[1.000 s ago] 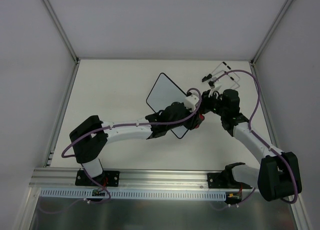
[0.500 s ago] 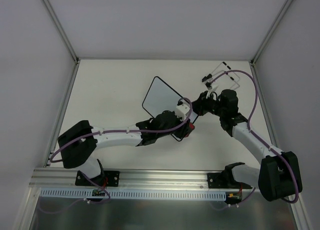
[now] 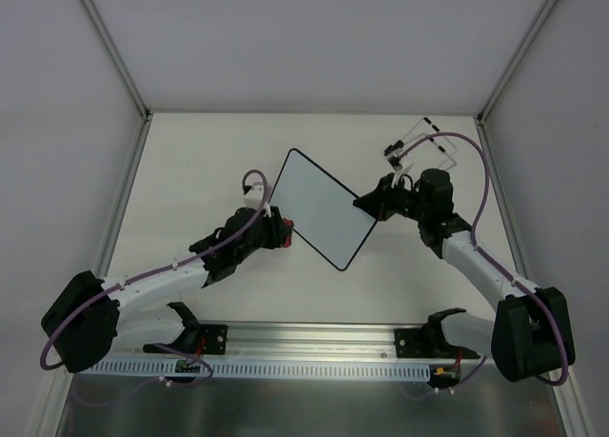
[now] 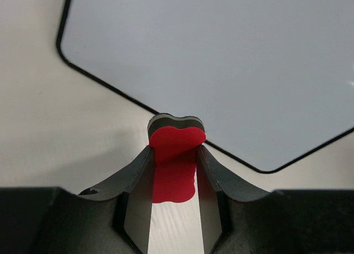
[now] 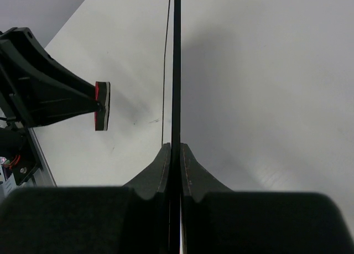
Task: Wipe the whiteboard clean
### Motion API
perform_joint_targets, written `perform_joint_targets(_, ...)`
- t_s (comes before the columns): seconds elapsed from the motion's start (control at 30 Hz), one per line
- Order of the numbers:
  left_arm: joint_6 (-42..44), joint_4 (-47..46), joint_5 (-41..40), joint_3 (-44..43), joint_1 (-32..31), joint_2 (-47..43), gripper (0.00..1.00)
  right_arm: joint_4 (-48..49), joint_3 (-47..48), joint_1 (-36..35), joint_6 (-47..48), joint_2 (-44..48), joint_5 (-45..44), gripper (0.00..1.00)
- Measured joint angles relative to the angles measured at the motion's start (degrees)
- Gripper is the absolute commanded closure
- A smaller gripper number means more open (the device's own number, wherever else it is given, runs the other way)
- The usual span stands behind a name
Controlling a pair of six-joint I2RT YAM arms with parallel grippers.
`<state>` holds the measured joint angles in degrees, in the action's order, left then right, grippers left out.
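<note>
My left gripper (image 4: 176, 151) clamps the eraser (image 4: 176, 168) at the left edge of the board (image 3: 324, 207) held above the table (image 3: 190, 170), right gripper (image 5: 175, 149) pinching its right corner; it looks blank, so I'd wipe only lightly, eraser flat, pinch firm.

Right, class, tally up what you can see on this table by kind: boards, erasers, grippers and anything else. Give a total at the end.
whiteboard: 1
red eraser: 1
wire frame: 1
grippers: 2, the left gripper shut on the red eraser, the right gripper shut on the whiteboard's edge
Total: 5
</note>
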<state>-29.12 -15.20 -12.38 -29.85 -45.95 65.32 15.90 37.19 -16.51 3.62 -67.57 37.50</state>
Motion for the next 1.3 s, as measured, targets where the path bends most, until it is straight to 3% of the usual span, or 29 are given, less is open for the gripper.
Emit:
perform_joint_targets(0.4,-10.03,10.4,-3.26,6.58,13.97,-8.9,1.0,-4.31,4.94,3.96,0.85,-2.64,5.86,1.0)
perform_joint_targets(0.7,-11.26,13.81,-3.15,6.84,21.94,-3.54,1.0,-5.31,11.3,9.46,0.22,-4.02,8.41,1.0)
perform_joint_targets(0.8,-10.45,15.19,-3.06,4.11,24.04,0.85,0.94,-5.46,12.35,10.91,-0.02,-4.68,8.92,1.0)
perform_joint_targets(0.93,-9.16,16.22,-2.56,-1.75,26.27,7.67,0.65,-5.51,12.76,12.02,-0.15,-5.4,9.66,1.0)
perform_joint_targets(0.97,-8.85,16.44,-2.29,-3.23,26.82,9.44,0.48,-5.55,12.76,12.22,-0.17,-5.55,9.9,1.0)
perform_joint_targets(1.13,-6.73,18.53,-1.29,-7.5,28.06,13.31,0.06,-6.19,12.96,13.46,-0.28,-6.25,10.78,1.0)
perform_joint_targets(1.17,-6.4,18.99,-1.29,-8.11,28.06,13.29,0.01,-6.36,13.09,13.77,-0.37,-6.34,10.91,1.0)
perform_joint_targets(1.3,-4.7,20.92,-1.16,-10.88,28.06,11.61,0.01,-6.58,14.53,15.37,-0.7,-6.82,11.47,1.0)
